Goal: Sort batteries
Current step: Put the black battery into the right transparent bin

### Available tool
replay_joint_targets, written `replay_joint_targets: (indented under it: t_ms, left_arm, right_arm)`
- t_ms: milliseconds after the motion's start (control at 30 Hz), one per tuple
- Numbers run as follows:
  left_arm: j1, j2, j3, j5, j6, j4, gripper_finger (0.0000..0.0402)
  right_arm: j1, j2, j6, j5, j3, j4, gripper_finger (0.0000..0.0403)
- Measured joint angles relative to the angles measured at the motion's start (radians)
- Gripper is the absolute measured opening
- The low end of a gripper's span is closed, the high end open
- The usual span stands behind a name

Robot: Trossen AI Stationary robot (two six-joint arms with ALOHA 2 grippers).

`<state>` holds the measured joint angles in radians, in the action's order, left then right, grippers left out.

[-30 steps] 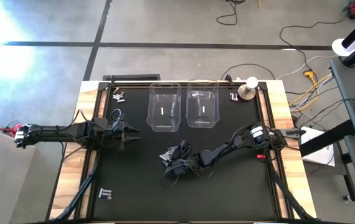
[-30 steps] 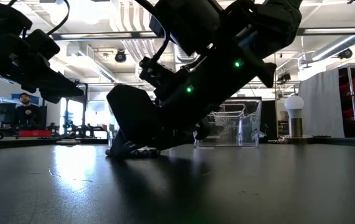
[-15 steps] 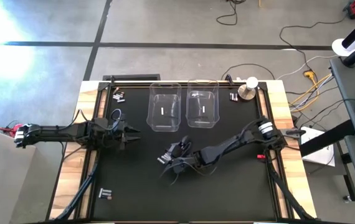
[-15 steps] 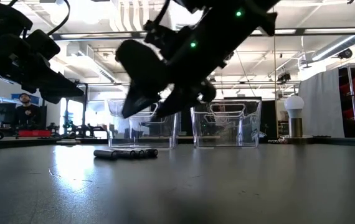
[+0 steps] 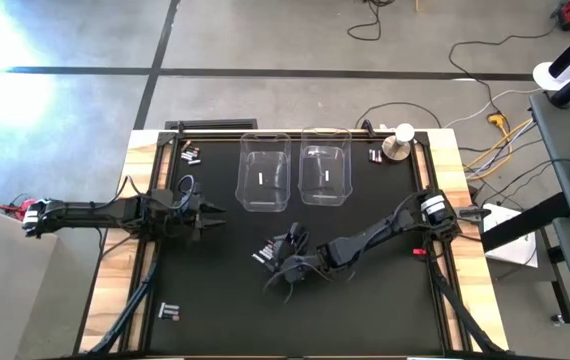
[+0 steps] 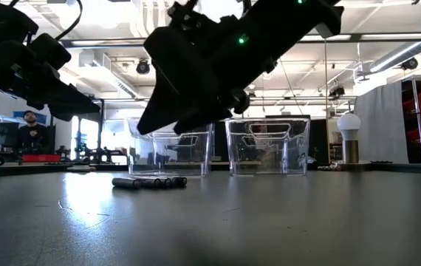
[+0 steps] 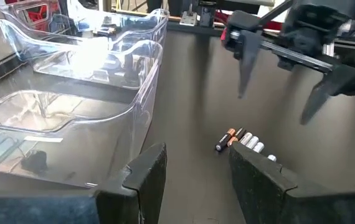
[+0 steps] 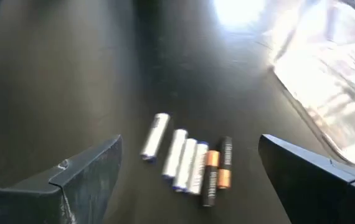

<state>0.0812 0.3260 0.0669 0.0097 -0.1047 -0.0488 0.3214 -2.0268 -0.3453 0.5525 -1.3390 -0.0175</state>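
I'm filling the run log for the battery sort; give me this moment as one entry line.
right gripper: open, above battery cluster, holding nothing | left gripper: waiting at table's left side | bins: both empty

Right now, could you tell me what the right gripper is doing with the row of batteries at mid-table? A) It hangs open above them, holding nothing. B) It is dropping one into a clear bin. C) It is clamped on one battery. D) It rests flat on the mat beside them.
A: the right gripper has its fingers spread wide and empty, and the row of batteries lies untouched on the mat between and below them.
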Motion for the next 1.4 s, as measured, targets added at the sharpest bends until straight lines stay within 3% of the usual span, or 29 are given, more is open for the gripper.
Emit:
replay_joint_targets:
  t_ms: [333, 533, 733, 933, 1167, 1400]
  left_arm:
    - [0.0, 0.002, 0.0, 0.0, 0.002, 0.004, 0.0155]
    - [0.0, 0.003, 0.0, 0.0, -0.015, 0.004, 0.0155]
    - [0.0, 0.007, 0.0, 0.0, -0.163, 0.047, 0.0155]
    - [0.0, 0.007, 0.0, 0.0, -0.289, 0.063, 0.0155]
    - [0.0, 0.008, 0.0, 0.0, -0.408, 0.076, 0.0155]
    - [0.0, 0.008, 0.0, -0.004, -0.395, 0.077, 0.0155]
  right_arm:
    - [-0.001, -0.091, -0.065, -0.058, -0.081, 0.003, 0.0354]
    - [-0.056, -0.081, -0.198, -0.043, -0.115, 0.082, 0.0304]
    - [-0.106, -0.081, -0.257, -0.03, -0.117, 0.153, 0.0251]
    - [-0.117, -0.081, -0.24, -0.043, -0.117, 0.164, 0.0215]
    - [-0.152, -0.081, -0.251, -0.19, -0.117, 0.238, 0.0187]
    - [-0.154, -0.082, -0.206, -0.195, -0.213, 0.341, 0.0167]
